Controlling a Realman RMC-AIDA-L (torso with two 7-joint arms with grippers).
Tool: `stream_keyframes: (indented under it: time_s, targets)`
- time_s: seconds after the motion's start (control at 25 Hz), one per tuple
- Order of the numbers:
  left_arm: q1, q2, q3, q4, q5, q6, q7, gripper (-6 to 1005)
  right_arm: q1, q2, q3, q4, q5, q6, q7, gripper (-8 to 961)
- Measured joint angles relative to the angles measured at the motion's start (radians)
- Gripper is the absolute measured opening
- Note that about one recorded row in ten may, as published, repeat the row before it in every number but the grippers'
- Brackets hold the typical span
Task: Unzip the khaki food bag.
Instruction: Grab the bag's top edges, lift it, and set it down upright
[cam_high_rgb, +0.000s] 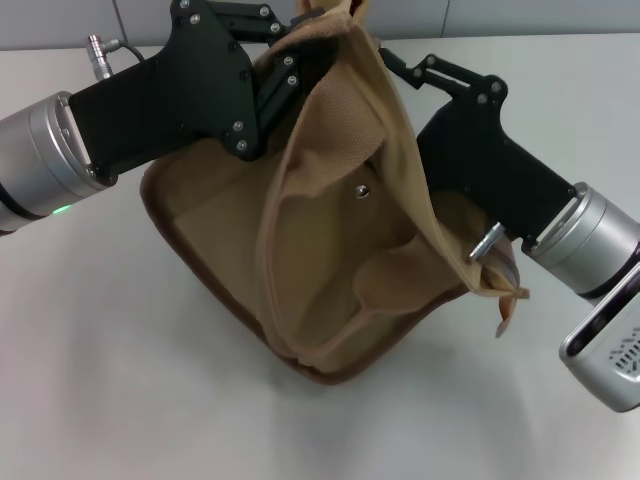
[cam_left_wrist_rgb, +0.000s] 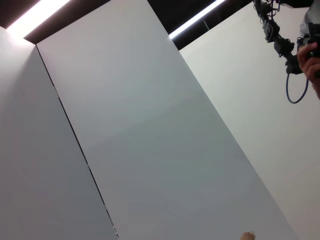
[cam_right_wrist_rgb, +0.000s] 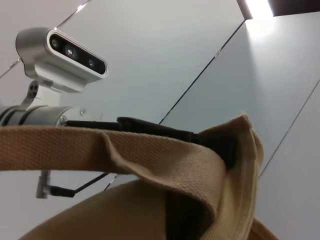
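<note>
The khaki food bag (cam_high_rgb: 330, 270) is tipped up on the white table, with its pocket face and metal snap (cam_high_rgb: 362, 190) toward me. Its brown-piped bottom (cam_high_rgb: 330, 375) is nearest to me. My left gripper (cam_high_rgb: 300, 60) reaches in from the left and is shut on the bag's top fabric, which bunches around it. My right gripper (cam_high_rgb: 395, 62) comes in from the right to the same top edge. The zipper is hidden. The right wrist view shows a wide strap (cam_right_wrist_rgb: 125, 150) close up.
The white table (cam_high_rgb: 120, 380) lies all around the bag. Grey wall panels (cam_high_rgb: 500, 15) stand behind it. The left wrist view shows only wall panels (cam_left_wrist_rgb: 150, 125) and a person's hand with cable gear (cam_left_wrist_rgb: 307, 50). The left arm's wrist camera (cam_right_wrist_rgb: 65, 50) shows in the right wrist view.
</note>
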Motion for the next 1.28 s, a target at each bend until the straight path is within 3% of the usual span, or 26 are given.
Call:
stream_keyframes:
  time_s: [0.2, 0.8, 1.16, 1.28]
  targets:
    - [0.0, 0.0, 0.0, 0.0, 0.0, 0.0, 0.0, 42, 0.01, 0.0, 0.002, 0.003, 0.002, 0.022, 0.0, 386]
    - [0.0, 0.0, 0.0, 0.0, 0.0, 0.003, 0.0, 42, 0.04, 0.0, 0.026, 0.037, -0.002, 0.068, -0.06, 167]
    - [0.0, 0.0, 0.0, -0.002, -0.012, 0.003, 0.0, 42, -0.011, 0.0, 0.073, 0.064, 0.001, 0.039, -0.145, -1]
    - [0.0, 0.0, 0.001, -0.009, -0.023, 0.001, 0.0, 42, -0.052, 0.0, 0.076, 0.067, 0.0, 0.022, -0.156, 4]
